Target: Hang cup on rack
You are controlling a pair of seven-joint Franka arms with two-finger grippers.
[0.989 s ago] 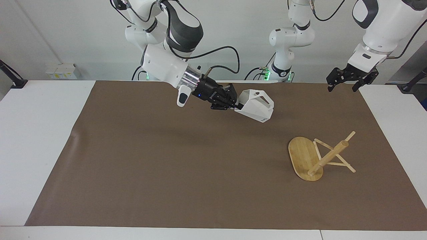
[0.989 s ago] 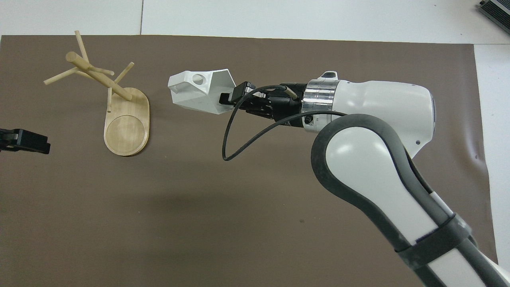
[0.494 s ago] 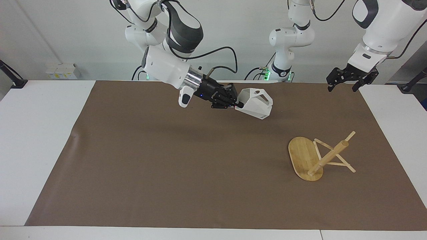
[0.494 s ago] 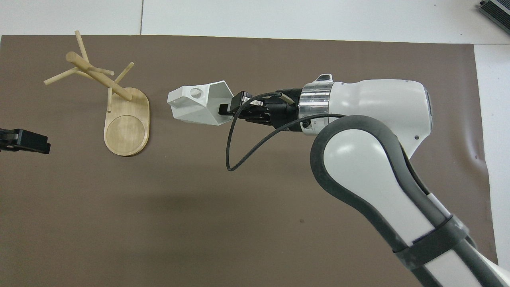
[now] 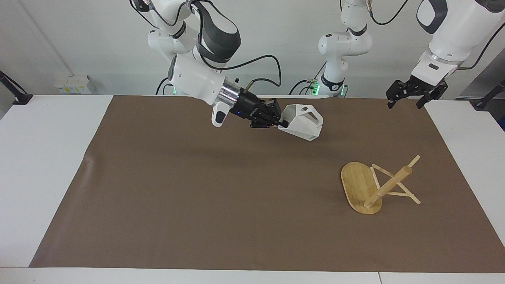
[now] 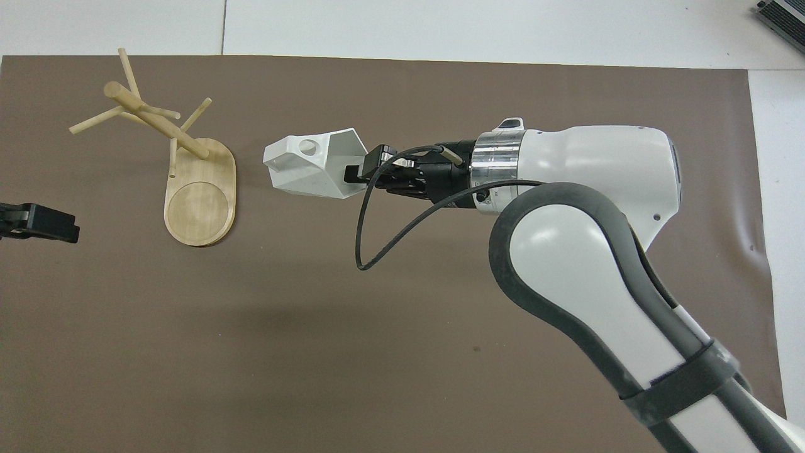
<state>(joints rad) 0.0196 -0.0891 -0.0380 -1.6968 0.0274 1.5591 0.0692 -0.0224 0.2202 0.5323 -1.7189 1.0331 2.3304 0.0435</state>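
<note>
Against the frames from 1 s ago, the right arm [image 5: 199, 81] is seen drawn slightly back and the cup [image 5: 302, 122] moved a little with it above the mat; against those from 0.5 s ago almost nothing is changed. The rack [image 5: 376, 185] and the left gripper [image 5: 408, 96] are found where they were.

The table [image 5: 43, 157] is white and is covered across its middle by a large brown mat [image 5: 197, 189]. A pale wall [image 5: 284, 35] is seen past the robots' bases.

The rack is set on the mat toward the left arm's end of the table, its oval base [image 6: 200, 195] flat on the mat, its thick post [image 6: 157, 121] upright and thin pegs branching from it.

The cup [image 6: 312, 163] is held in the air over the mat, well apart from the rack, tipped on its side with the handle's round hole turned upward. Its rim wall is clamped by the fingers of the right gripper [image 5: 281, 123], 1 finger [image 6: 376, 159] being laid on the outside. The cup projects from the fingertips toward the left arm's end.

The left gripper [image 6: 39, 223] is kept waiting over the mat's edge, its fingers spread apart with nothing between them.
</note>
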